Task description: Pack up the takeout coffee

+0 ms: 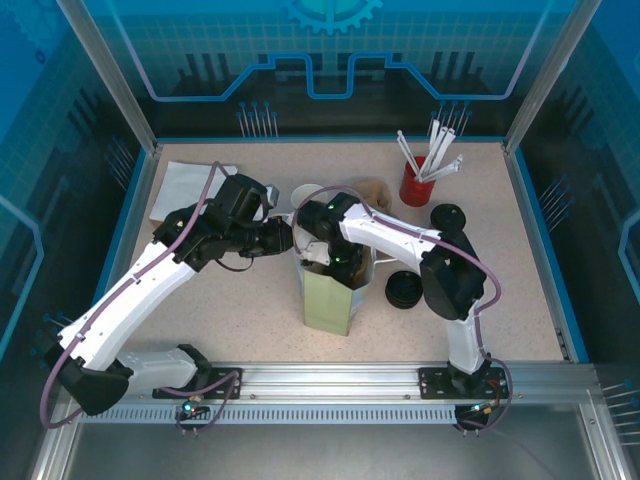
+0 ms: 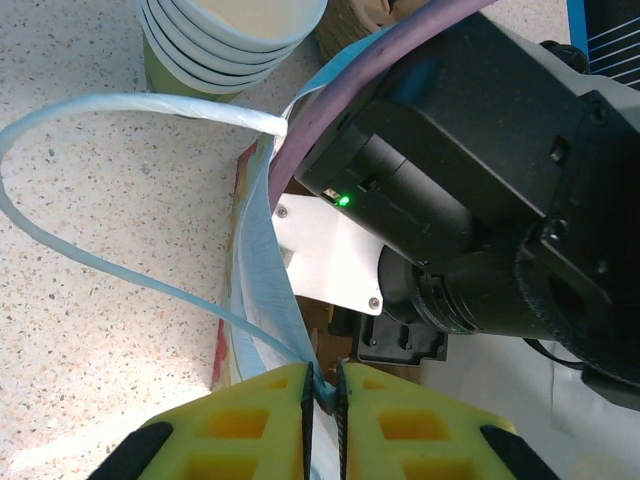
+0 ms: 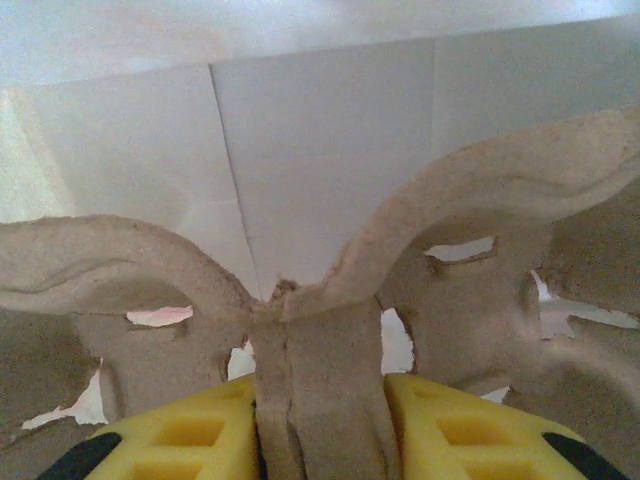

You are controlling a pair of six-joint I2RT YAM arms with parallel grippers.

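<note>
A paper bag (image 1: 328, 300) stands upright near the middle of the table (image 1: 520, 310), with its mouth open. The left gripper (image 2: 322, 400) is at the bag's top edge on the left side. Its yellow fingers (image 2: 250, 420) are pinched almost together, with the thin rim of the bag squeezed between them. A pale looped handle (image 2: 100, 110) hangs out from the bag over the table. The right arm (image 1: 400, 235) bends over and reaches down into the bag from the right. Inside, the right gripper (image 3: 320, 420) has one yellow finger on each side of the middle ridge of a brown carrier (image 3: 480, 200). Both fingers sit right against the ridge, letting go of it, with the white bag wall behind. The green paper cups (image 2: 230, 40) are not in the bag. They sit in a stack on the table just behind it, close to the left gripper, and the top one is white inside. A stack of black lids (image 1: 403, 290) lies on the table just right of the bag. Another black lid (image 1: 447, 217) lies farther back, beside a red cup (image 1: 413, 185) full of white straws (image 1: 435, 150)
</note>
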